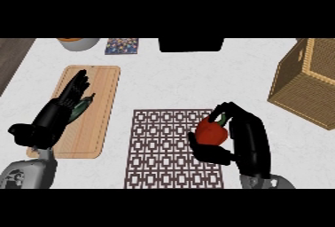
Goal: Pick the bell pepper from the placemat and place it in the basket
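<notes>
Right hand (245, 137) curls round red bell pepper (211, 131), placemat (163, 150) under it, basket (307, 84) well apart, up and right of hand. Left hand (62, 106) flat, fingers straight, over cutting board (104, 88).

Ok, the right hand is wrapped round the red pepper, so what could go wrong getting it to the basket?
The round red bell pepper sits in the black right hand, partly uncovered between thumb and fingers, so it might slip out during the lift. The woven wicker basket shows a tall wall toward that hand; a low carry could bump pepper or hand against it.
</notes>
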`<act>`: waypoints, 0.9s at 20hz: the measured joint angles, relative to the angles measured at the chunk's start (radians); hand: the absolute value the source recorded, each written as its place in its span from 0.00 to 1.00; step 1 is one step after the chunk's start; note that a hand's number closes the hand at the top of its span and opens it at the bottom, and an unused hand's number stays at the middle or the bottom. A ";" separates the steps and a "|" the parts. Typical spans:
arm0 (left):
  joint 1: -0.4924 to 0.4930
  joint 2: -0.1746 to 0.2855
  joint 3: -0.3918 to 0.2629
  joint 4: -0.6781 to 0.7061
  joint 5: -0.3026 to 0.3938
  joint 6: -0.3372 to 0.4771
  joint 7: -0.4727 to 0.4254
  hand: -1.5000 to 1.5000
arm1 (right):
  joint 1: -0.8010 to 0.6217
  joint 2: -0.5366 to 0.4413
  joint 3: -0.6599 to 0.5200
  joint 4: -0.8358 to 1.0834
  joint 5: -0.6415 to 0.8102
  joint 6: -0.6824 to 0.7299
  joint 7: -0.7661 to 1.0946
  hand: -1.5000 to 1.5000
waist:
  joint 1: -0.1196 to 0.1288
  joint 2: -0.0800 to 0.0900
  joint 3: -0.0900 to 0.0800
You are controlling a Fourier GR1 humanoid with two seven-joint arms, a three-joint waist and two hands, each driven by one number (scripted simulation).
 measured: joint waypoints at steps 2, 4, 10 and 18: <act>0.020 -0.006 -0.006 -0.018 -0.005 0.004 -0.001 0.50 | 0.028 -0.004 -0.010 -0.108 0.024 0.002 0.038 1.00 | 0.003 0.000 0.000; 0.018 -0.009 -0.009 -0.021 -0.007 0.003 0.001 0.50 | 0.029 0.004 -0.022 -0.197 0.060 0.031 0.098 1.00 | 0.007 0.001 0.000; -0.001 -0.002 -0.001 -0.014 0.000 -0.012 0.009 0.50 | -0.001 -0.033 -0.148 -0.374 0.081 0.184 0.232 1.00 | 0.016 0.004 -0.001; 0.014 -0.017 -0.012 -0.019 -0.009 -0.018 0.003 0.50 | -0.189 -0.057 -0.360 -0.287 0.051 0.302 0.280 1.00 | 0.026 0.007 0.000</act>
